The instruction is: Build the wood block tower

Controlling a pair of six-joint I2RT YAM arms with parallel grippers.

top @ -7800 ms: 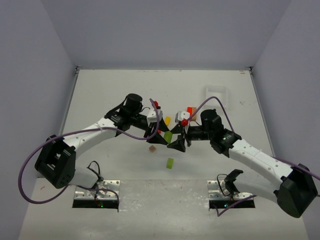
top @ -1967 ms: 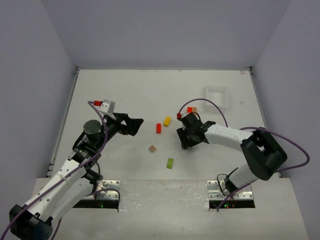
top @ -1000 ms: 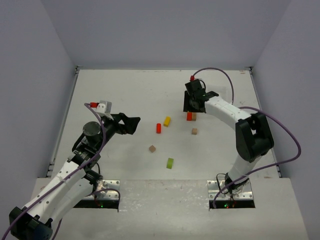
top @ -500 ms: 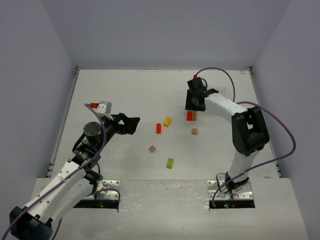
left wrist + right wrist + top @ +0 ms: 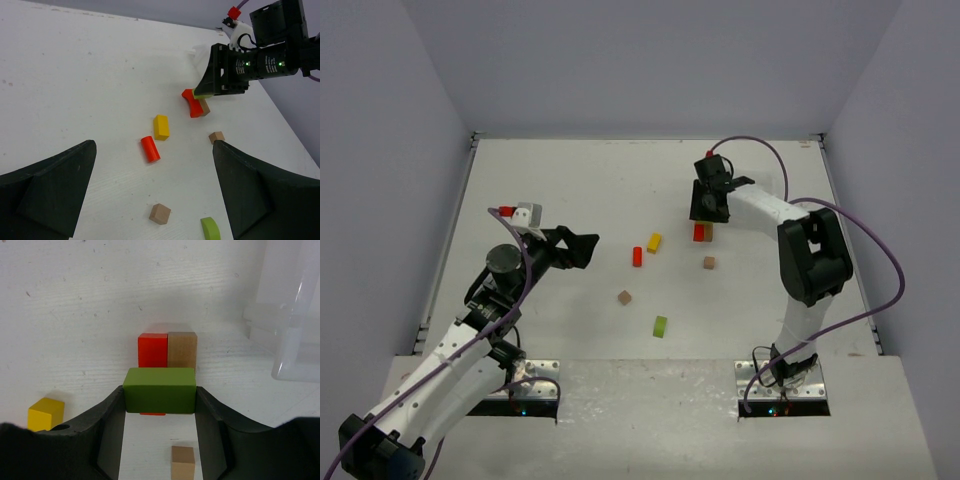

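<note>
Top: right pincer (image 5: 706,210) swung from centre out to far red block (image 5: 700,232) within last two seconds, now holding station. Left pincer (image 5: 586,247) parked, spread wide, carrying nothing.

Left wrist: red cylinder (image 5: 149,149) and yellow block (image 5: 161,126) loose on bench (image 5: 75,70).

Right wrist: pincer clamped on green bar (image 5: 159,390), over red block and brown block (image 5: 182,350) pair. Contact unclear. Next tier looks ready to place.

Bright, even light, sharp pictures, with faint short shadows (the near fingers (image 5: 45,190) look slightly soft).

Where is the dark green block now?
The dark green block sits centre of the right wrist view, clamped in the right pincer, over the red block and brown block.
</note>
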